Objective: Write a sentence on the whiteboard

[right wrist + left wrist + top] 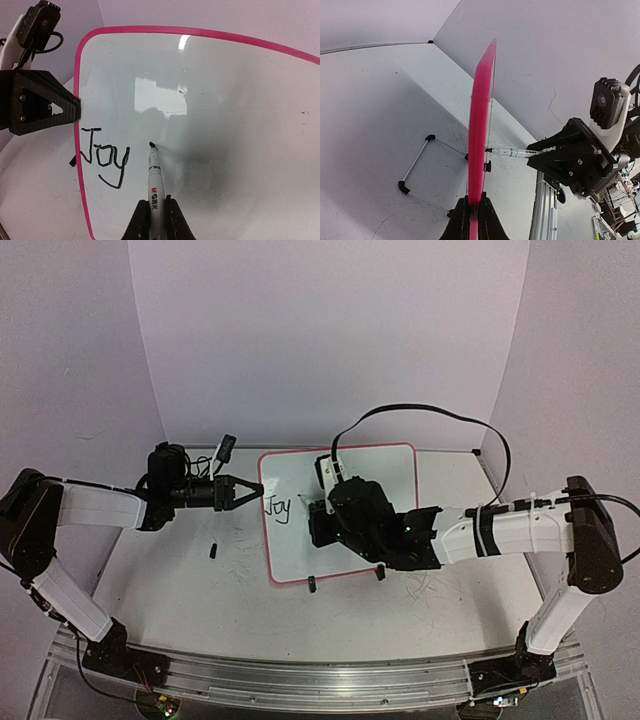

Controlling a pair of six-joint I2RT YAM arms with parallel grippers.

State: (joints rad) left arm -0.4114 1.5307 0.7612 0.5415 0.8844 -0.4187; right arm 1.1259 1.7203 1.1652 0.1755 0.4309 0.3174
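Nearest the lens of the right wrist view, the right gripper (152,212) has its two fingers pressed onto the barrel of a black-tipped marker (154,172), which points away from the camera at the whiteboard (225,125). This board stands mid-table, between the two arms. Its left rim is pinched by the fingers of the left gripper (240,490), one on each face of the pink edge. One word, "Joy" (105,157), is written near the left rim. The marker tip sits just right of the final letter, at or just off the surface; contact cannot be confirmed. The step in hand is judged to be writing the sentence, with one word down and the rest to come. The next move calls for a short shift right to leave a space, then light, even pressure on the tip while the left gripper steadies the board. The right arm rises from its base at the near right and reaches left over the board's near half. The left arm's forearm runs rightward, low and level. A small black object (213,550) lies on the table near the left gripper.
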